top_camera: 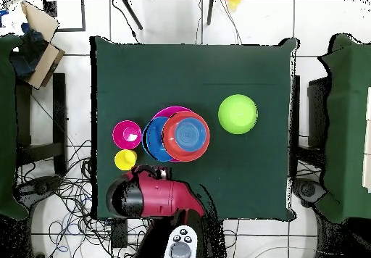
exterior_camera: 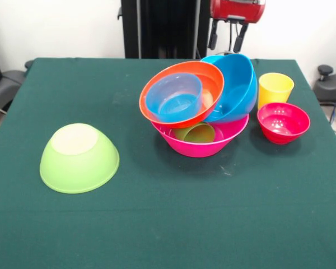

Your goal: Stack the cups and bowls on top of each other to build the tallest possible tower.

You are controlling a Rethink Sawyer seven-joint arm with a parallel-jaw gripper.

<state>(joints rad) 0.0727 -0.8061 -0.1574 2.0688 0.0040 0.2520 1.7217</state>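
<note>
Front view shows no readable writing on anything. The magenta bowl (exterior_camera: 204, 143) holds an olive-green cup (exterior_camera: 195, 133), with the tilted orange bowl (exterior_camera: 182, 92), the translucent blue cup (exterior_camera: 174, 98) inside it, and the blue bowl (exterior_camera: 235, 87) leaning above. Only this view reveals the olive cup. The overhead view shows the arm (top_camera: 148, 196); whether the gripper (exterior_camera: 227, 38) is wide or narrow, I cannot tell.

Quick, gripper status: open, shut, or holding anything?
Gripper: drawn back at the table's far edge, holding nothing; open or shut cannot be told.
</note>
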